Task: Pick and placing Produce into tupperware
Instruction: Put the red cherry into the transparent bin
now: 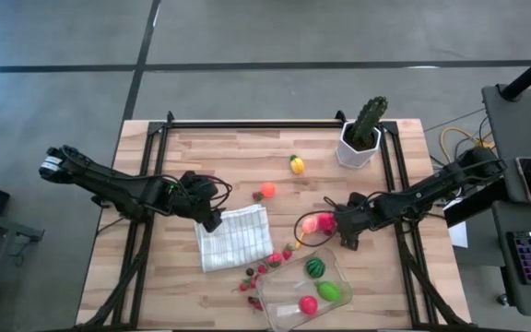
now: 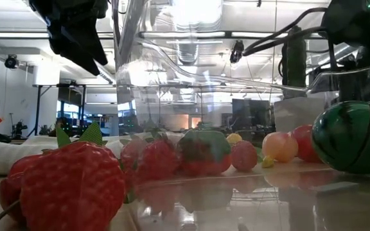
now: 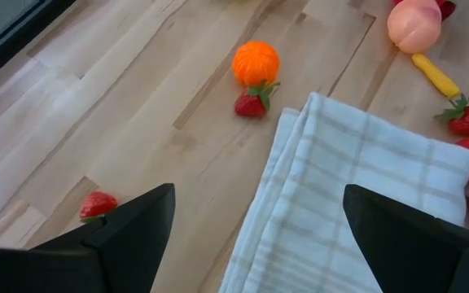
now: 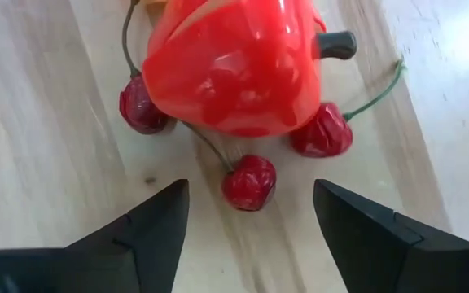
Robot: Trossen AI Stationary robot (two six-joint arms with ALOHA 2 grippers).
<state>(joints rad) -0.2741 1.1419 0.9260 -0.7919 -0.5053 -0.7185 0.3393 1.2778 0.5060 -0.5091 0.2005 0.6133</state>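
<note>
1. Hovering low over the table's middle, the right gripper (image 4: 251, 213) held its fingers apart and empty just short of a red pepper (image 4: 236, 65) ringed by cherries (image 4: 249, 182).
2. Near of it sat the tupperware (image 1: 275, 297), holding a watermelon (image 1: 314, 267) and other produce.
3. Left gripper (image 3: 255, 220) spread open, empty, above the checked cloth (image 3: 357, 203).

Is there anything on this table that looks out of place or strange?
Nothing is spilled or broken. The cactus stands upright and the cloth lies folded. The tupperware sits askew at the table's front edge, holding only a few pieces, while strawberries and other produce lie scattered outside it.
</note>
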